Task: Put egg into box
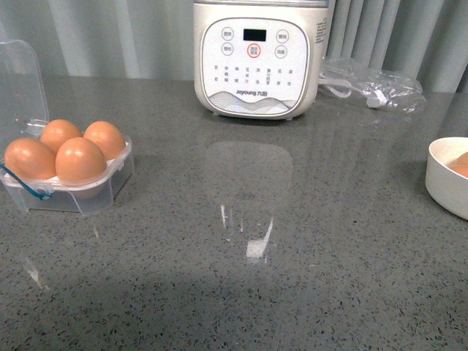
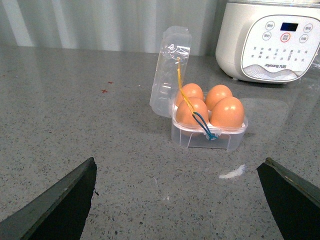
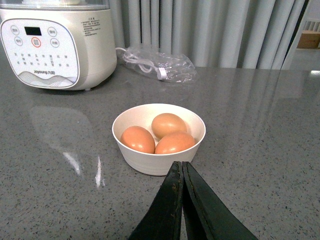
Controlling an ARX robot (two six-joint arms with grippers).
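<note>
The front view is cutting off half the bowl (image 1: 443, 186). The box (image 2: 230, 141), holding four eggs (image 2: 227, 111), is sitting ahead of the wide-open left gripper (image 2: 180, 162). The right gripper (image 3: 180, 169) is pinching nothing.

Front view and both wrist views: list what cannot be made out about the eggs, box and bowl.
- Front view: the bowl is cut by the right edge; the eggs inside show only as an orange sliver.
- Front view: the box lid runs off the left edge.
- Left wrist view: the nearer eggs partly hide the rear pair.
- All views: the cooker button labels are too small to read.
</note>
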